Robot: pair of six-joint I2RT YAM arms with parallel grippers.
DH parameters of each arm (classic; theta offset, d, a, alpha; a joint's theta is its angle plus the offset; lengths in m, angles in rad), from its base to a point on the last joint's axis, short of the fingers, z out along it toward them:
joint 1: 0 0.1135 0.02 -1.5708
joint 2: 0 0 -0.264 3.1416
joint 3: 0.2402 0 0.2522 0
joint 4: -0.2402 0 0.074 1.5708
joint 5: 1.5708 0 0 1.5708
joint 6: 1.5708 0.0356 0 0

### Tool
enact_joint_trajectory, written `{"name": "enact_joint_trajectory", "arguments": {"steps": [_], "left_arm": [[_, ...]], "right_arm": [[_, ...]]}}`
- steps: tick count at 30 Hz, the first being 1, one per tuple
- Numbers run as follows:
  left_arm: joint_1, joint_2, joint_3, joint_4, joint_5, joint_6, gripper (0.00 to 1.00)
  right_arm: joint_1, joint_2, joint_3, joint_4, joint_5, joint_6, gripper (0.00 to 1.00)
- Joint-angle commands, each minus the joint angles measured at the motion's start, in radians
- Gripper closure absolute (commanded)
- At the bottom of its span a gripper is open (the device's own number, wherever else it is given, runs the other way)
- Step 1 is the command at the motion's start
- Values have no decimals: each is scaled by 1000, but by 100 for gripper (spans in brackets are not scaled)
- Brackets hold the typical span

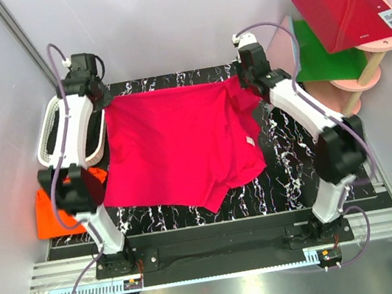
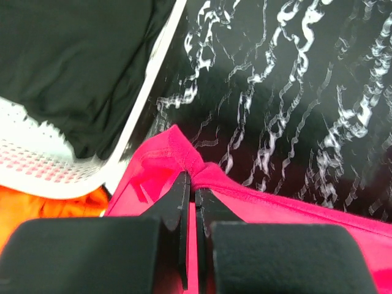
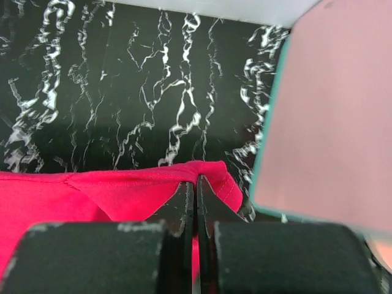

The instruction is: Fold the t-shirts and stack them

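left gripper and right gripper clamp tight on far corners of the pink t-shirt, thin bites that could slip mid-fold and bunch it.

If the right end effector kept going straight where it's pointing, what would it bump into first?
Probably the black marbled mat, just beyond the hot pink t-shirt edge that the right end effector pinches. Depth is unclear; the pale pink board sits off to the right, out of line.

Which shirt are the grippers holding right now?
The pink shirt: left gripper and right gripper pinch its far corners. The orange shirt lies untouched at the near left.
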Motion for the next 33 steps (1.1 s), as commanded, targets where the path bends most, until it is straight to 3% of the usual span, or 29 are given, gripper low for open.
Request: {"name": "enact_joint_trajectory", "arguments": {"steps": [1, 8, 14, 20, 28, 33], "left_arm": [[24, 195, 179, 9, -16, 28, 100], [53, 409, 395, -20, 17, -12, 100], [79, 293, 421, 27, 51, -74, 100], [74, 43, 350, 35, 77, -102, 100], [59, -485, -115, 53, 47, -68, 100], [-70, -796, -287, 18, -18, -28, 100]], "right_arm": [[-49, 210, 244, 14, -146, 44, 100], [-134, 481, 544, -72, -234, 165, 100], [-146, 406, 662, -108, -324, 171, 100], [-115, 181, 707, -230, -378, 155, 100], [7, -290, 469, -315, -261, 52, 100], [72, -535, 337, -368, -241, 89, 100]]}}
